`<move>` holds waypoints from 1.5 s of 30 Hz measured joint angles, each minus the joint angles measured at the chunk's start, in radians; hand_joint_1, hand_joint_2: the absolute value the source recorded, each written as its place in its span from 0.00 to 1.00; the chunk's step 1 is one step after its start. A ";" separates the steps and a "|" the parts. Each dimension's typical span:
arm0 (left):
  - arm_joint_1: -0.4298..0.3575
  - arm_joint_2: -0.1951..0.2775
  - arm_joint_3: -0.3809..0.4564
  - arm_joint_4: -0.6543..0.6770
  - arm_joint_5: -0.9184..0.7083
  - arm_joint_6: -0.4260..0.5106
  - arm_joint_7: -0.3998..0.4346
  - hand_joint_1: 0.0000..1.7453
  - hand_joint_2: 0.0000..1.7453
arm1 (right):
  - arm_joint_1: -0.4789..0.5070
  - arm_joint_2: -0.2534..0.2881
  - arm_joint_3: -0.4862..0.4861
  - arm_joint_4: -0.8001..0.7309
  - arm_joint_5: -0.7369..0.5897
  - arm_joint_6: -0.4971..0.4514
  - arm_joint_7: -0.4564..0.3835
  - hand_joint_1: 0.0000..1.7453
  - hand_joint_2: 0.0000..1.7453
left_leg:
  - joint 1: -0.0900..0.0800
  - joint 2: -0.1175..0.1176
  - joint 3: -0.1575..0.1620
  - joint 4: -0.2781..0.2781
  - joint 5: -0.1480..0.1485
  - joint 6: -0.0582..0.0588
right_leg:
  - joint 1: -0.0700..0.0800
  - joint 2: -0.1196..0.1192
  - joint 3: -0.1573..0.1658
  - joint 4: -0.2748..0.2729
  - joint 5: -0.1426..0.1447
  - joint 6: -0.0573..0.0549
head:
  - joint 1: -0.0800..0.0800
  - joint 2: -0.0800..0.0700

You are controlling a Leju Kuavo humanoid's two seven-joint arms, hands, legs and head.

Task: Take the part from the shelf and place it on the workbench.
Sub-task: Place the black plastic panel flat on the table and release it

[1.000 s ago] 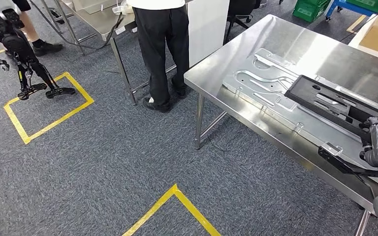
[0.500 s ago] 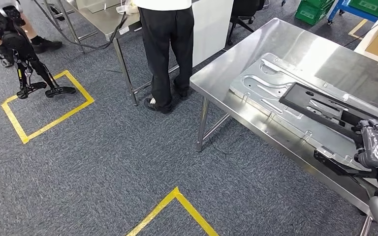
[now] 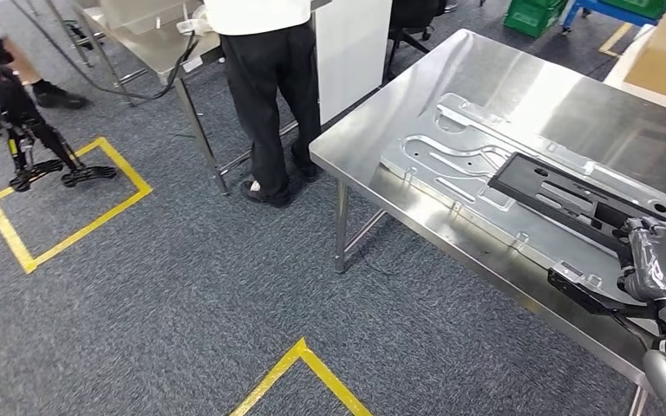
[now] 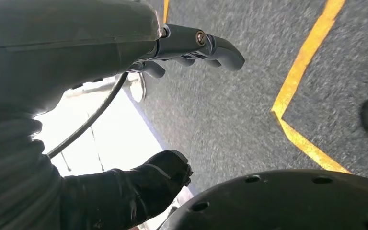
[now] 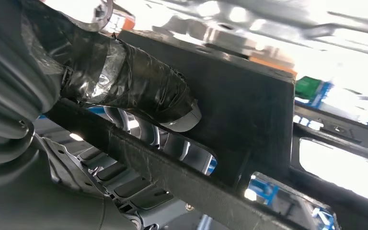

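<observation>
Carpet, grey-blue and marked with yellow tape lines [image 3: 69,227], is taking up most of what you are seeing from the head view, and a person in black trousers [image 3: 269,104] is standing near the far corner of the worktop. That large, shiny stainless-steel worktop [image 3: 451,95] is running along your right side, and a wide, pale stamped sheet-metal panel [image 3: 451,160] is lying flat on it.

Over that panel you are holding the task's thing, a long, flat black frame-like part with cut-out slots [image 3: 564,195]. Whether its far end is touching the panel or hovering just above it, the pictures are not showing. Your right hand [image 3: 659,264] is grasping the near end of the part; the right wrist view is showing the taped thumb [image 5: 139,91] pressing against the black bar, with the fingers wrapping behind it.

Your left hand [image 4: 172,48] is hanging over the carpet, holding nothing, with its fingers loosely apart.

In my judgement the placing is nearly done, and the risks are these:
- The near end is sitting close to the worktop's edge, so if you are letting go too soon the part could be tipping off onto the floor.
- The part is long and held at one end only, so it could be swinging or scraping across the panel as you are lowering it.
- The person is standing near, so any wide sweep of the part is unwise.
</observation>
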 joint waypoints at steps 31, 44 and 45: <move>-0.003 -0.003 0.001 0.000 -0.003 0.002 0.000 0.00 1.00 | 0.009 0.013 0.007 -0.006 0.000 0.001 0.006 1.00 1.00 | -0.002 0.026 0.030 -0.030 -0.012 -0.004 | 0.004 0.025 -0.023 0.000 0.023 -0.007 | 0.001 0.000; -0.011 -0.003 0.000 0.000 -0.045 -0.009 0.001 0.00 1.00 | -0.243 0.057 0.095 0.171 -0.015 -0.004 -0.082 1.00 1.00 | 0.005 0.048 0.104 -0.141 0.001 0.017 | -0.017 -0.043 -0.140 0.186 -0.015 0.055 | 0.004 0.000; -0.013 -0.003 -0.001 0.000 -0.053 -0.012 0.000 0.00 1.00 | -0.304 0.070 0.123 0.223 -0.015 -0.003 -0.098 1.00 1.00 | 0.007 0.054 0.106 -0.134 -0.006 0.011 | -0.022 -0.046 -0.117 0.126 0.023 0.060 | 0.004 0.000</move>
